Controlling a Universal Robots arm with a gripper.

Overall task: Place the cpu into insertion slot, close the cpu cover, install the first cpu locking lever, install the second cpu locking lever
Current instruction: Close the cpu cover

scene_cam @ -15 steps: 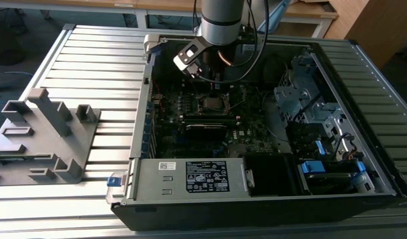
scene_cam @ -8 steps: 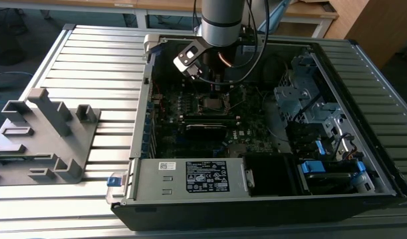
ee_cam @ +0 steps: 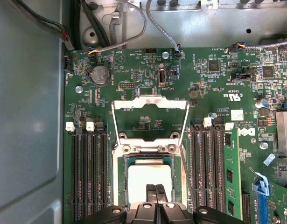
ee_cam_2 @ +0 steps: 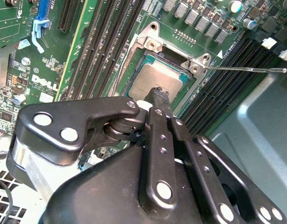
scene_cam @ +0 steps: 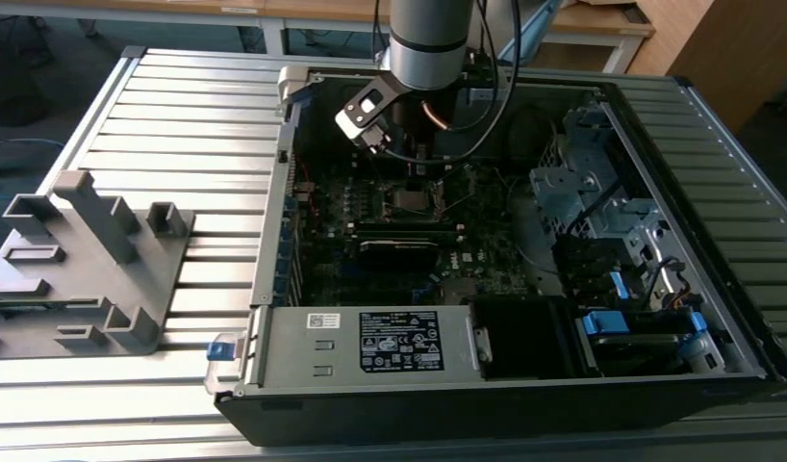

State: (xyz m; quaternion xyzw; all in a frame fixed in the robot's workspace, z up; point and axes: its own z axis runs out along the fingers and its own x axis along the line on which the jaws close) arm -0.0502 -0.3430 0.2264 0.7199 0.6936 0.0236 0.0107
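The cpu lies flat in the insertion slot, its dull silver top showing in both wrist views. My gripper is shut, its two fingertips pressed together right at the chip's top near one edge; whether they touch it I cannot tell. The cpu cover stands open, tilted up from its hinge at the slot's far side, with the board visible through its window. A thin locking lever sticks out sideways from the slot's corner. In the exterior view the gripper hangs just above the slot.
Long black memory slots flank the socket on both sides. The computer case's metal walls enclose the board, with cables and a drive cage nearby. A grey fixture stands on the table at the exterior view's left.
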